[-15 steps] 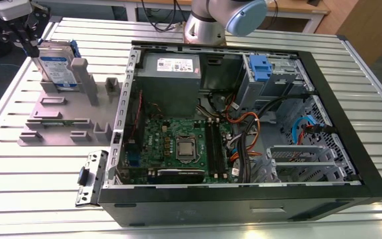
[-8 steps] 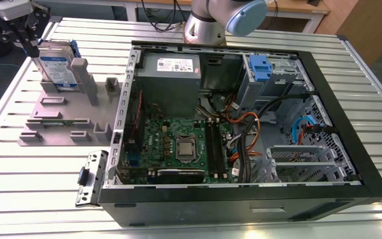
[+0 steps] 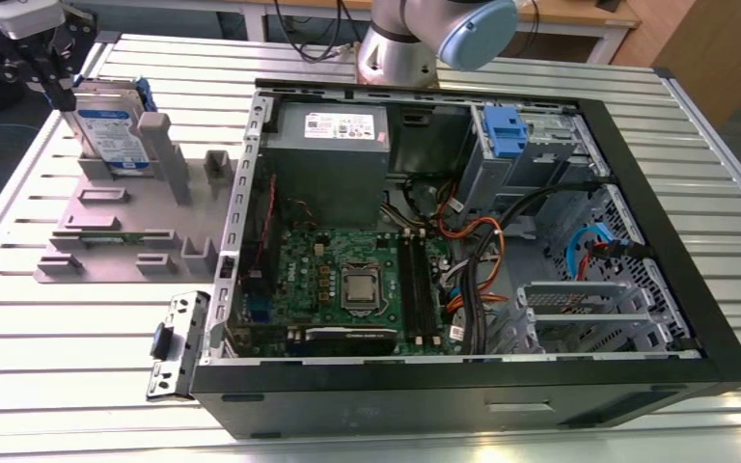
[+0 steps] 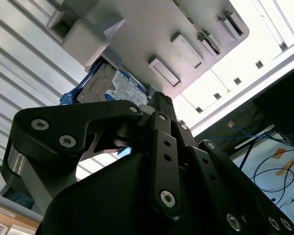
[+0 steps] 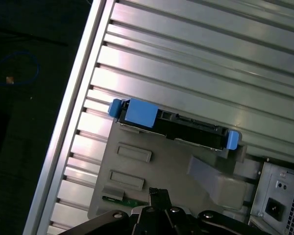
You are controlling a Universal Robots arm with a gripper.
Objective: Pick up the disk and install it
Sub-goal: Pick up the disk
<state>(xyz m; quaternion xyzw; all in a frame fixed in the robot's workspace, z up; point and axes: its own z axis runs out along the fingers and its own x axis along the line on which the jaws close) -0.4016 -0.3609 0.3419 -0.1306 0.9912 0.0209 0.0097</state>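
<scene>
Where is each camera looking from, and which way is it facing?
Exterior view: off the arm, high, looking down on the table, the open case and the disk standing in its fixture; the arm and gripper show.
First wrist view: on the arm, looking down past the gripper onto the disk's top edge.
Second wrist view: on the arm, looking along the gripper toward the disk's label.
All three share the disk and fixture.

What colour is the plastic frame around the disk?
Blue; the disk shows it best in the first wrist view.
</scene>
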